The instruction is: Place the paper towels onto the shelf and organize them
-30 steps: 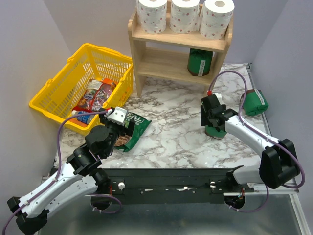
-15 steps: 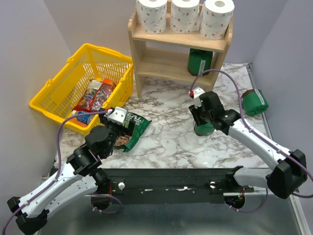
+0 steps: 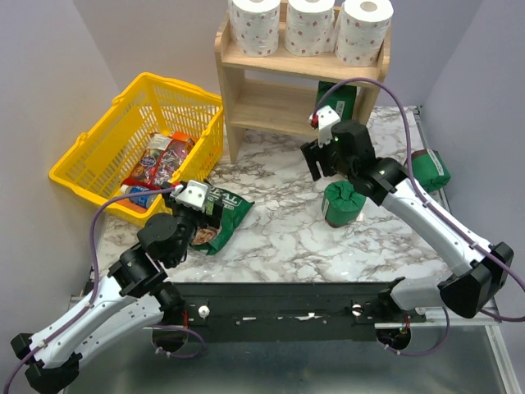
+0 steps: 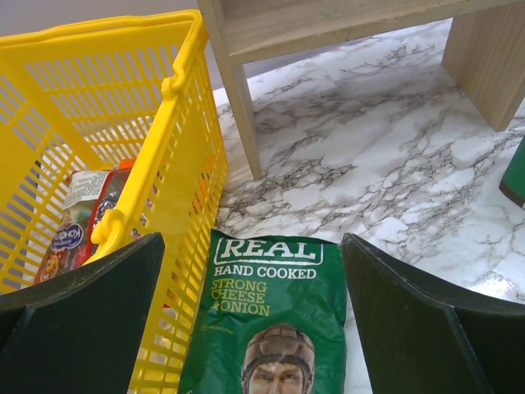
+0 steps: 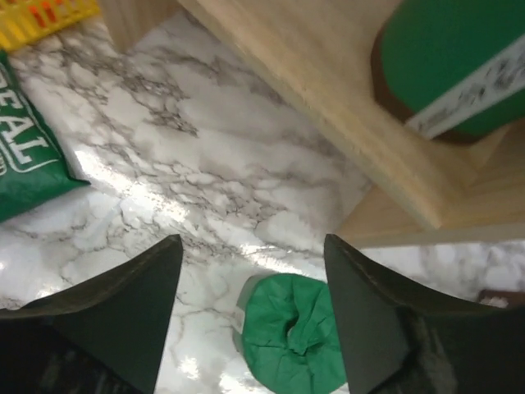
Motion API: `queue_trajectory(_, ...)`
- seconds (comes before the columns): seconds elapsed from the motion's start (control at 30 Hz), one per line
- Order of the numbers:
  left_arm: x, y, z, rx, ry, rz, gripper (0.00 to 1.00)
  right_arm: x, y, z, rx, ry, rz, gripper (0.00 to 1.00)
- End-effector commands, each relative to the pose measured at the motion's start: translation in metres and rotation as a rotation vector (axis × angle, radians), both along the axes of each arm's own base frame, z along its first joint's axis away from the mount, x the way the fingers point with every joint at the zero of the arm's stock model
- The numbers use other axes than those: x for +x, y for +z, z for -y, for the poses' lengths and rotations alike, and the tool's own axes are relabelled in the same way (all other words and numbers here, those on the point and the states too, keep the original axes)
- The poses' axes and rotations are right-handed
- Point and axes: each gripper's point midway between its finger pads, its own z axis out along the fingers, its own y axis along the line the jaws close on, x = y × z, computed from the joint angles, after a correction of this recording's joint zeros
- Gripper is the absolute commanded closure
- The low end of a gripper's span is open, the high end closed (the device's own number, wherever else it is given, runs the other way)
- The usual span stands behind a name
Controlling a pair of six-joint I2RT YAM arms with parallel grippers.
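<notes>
Three white paper towels stand upright in a row on the top tier of the wooden shelf. My right gripper hovers open in front of the shelf's lower tier. A green wrapped package stands on the table below its jaws, untouched by my right gripper. My left gripper is open high over a green crisp bag, beside the yellow basket; in the wrist view my left gripper holds nothing. The shelf shows ahead of it, the shelf close above the right jaws.
The yellow basket with snack packs sits at the left. One green package stands on the lower tier, another on the table, a third by the right edge. The crisp bag lies near the left gripper.
My right gripper carried the green package leftward, let it go standing on the table, then rose and moved toward the shelf. The left arm shifted only slightly.
</notes>
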Motion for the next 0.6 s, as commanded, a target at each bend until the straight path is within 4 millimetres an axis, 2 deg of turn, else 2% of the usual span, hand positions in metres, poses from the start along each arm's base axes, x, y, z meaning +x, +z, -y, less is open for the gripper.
queue_trajectory(0.0, -0.001, 0.012, -0.003, -0.037, 0.011, 0.022, 0.01, -0.029, -0.089, 0.04, -0.083, -0.228, -0.261, 0.19)
queue_trajectory(0.1, -0.002, 0.013, -0.001, -0.04, 0.0, 0.023, 0.01, -0.04, -0.124, 0.049, -0.087, -0.278, -0.308, 0.13)
queue_trajectory(0.2, -0.002, 0.013, 0.0, -0.043, -0.006, 0.023, 0.01, -0.04, -0.144, 0.06, -0.133, -0.324, -0.311, 0.11)
queue_trajectory(0.43, -0.002, 0.011, -0.002, -0.038, 0.002, 0.019, 0.01, -0.033, -0.151, 0.06, -0.14, -0.321, -0.288, 0.06)
queue_trajectory(0.57, -0.002, 0.012, -0.002, -0.039, 0.003, 0.022, 0.01, -0.031, -0.162, 0.057, -0.133, -0.309, -0.315, 0.05)
